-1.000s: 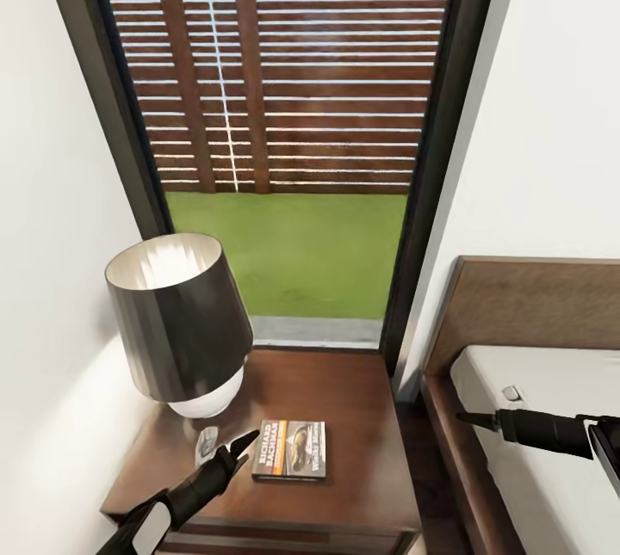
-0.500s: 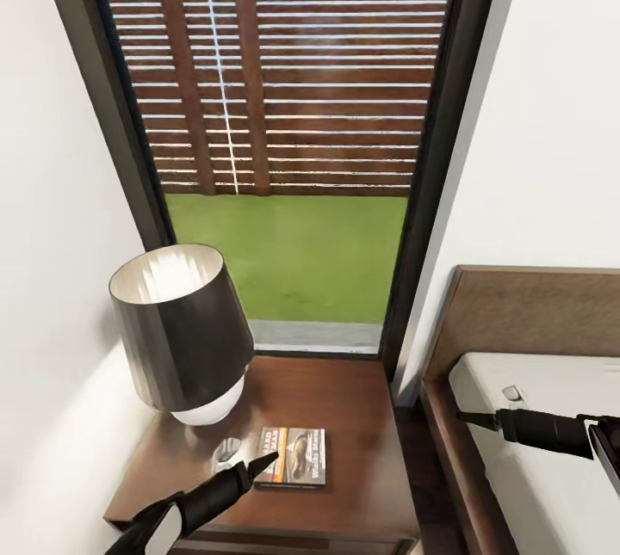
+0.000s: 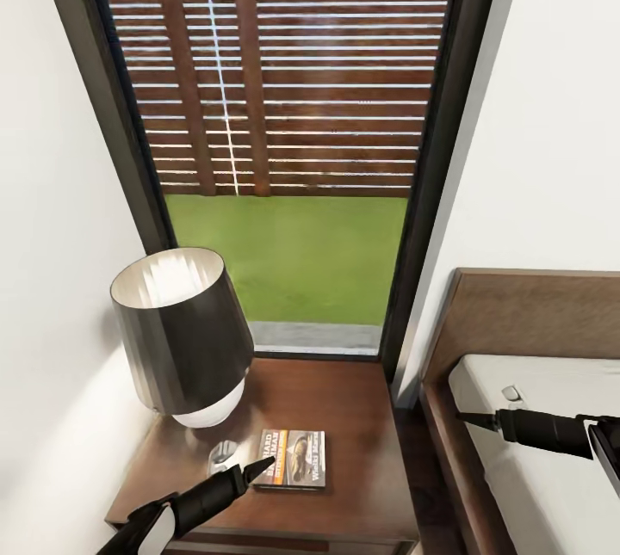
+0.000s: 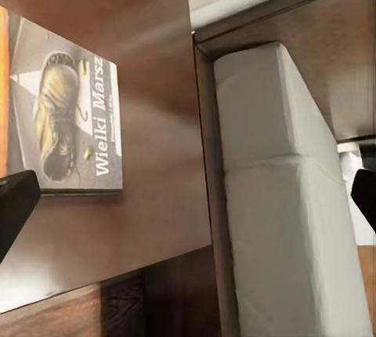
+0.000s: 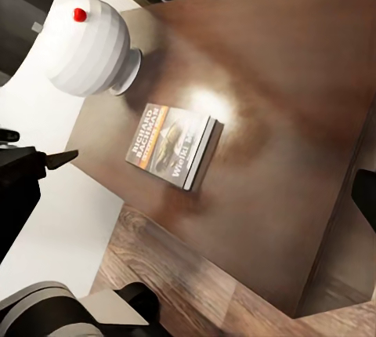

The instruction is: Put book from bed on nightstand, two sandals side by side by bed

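The book (image 3: 294,458) lies flat on the nightstand (image 3: 366,452), its white and orange cover facing up, and also appears in the left wrist view (image 4: 66,114) and the right wrist view (image 5: 172,145). My left gripper (image 3: 263,466) hovers open by the book's near left corner, holding nothing. To the right, my right gripper (image 3: 472,419) is open and empty over the bed (image 3: 525,486), at the mattress edge near the headboard (image 3: 534,305). The sandals are out of view.
A dark-shaded lamp (image 3: 179,331) with a white base stands on the nightstand's back left. A tall black-framed window (image 3: 284,151) rises behind. White walls flank both sides. A narrow gap separates nightstand and bed frame.
The head view has shifted slightly. My left gripper slid from the book's far left corner towards its near left corner. The book and the right arm stay still.
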Motion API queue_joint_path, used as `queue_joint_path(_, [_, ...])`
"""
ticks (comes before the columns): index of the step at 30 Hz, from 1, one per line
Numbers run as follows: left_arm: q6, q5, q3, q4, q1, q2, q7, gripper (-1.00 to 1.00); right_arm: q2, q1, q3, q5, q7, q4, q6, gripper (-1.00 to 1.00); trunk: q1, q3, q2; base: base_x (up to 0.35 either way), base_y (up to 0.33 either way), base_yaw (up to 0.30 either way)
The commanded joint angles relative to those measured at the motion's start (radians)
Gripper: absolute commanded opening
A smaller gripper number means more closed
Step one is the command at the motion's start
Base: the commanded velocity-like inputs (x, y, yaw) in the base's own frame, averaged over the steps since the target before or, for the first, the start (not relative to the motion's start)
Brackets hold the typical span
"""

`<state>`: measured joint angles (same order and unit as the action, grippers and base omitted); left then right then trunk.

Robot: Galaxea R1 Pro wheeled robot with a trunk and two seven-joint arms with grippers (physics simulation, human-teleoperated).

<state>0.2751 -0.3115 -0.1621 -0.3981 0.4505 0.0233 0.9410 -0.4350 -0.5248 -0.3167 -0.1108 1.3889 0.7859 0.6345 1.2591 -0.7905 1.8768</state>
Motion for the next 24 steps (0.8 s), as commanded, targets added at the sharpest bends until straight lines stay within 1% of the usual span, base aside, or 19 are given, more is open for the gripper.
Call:
queue_joint_path(1, [0.010,-0.005,-0.002,0.000,0.001,0.000,0.004,1.00,0.001,-0.001,-0.004,-0.010,0.009,0.001,0.010,1.00,0.000,-0.001,0.000,0.000,0.000,0.000])
queue_joint_path(13, [0.009,-0.005,-0.002,0.001,0.000,0.000,0.005,1.00,0.001,-0.001,-0.004,-0.011,0.007,0.001,0.009,1.00,-0.046,0.037,-0.084,0.000,0.000,0.000])
queue_joint_path(24, [0.009,-0.005,-0.002,0.001,0.000,0.000,0.005,1.00,0.007,-0.001,-0.002,-0.010,0.009,0.000,0.007,1.00,-0.088,0.071,-0.161,0.000,0.000,0.000])
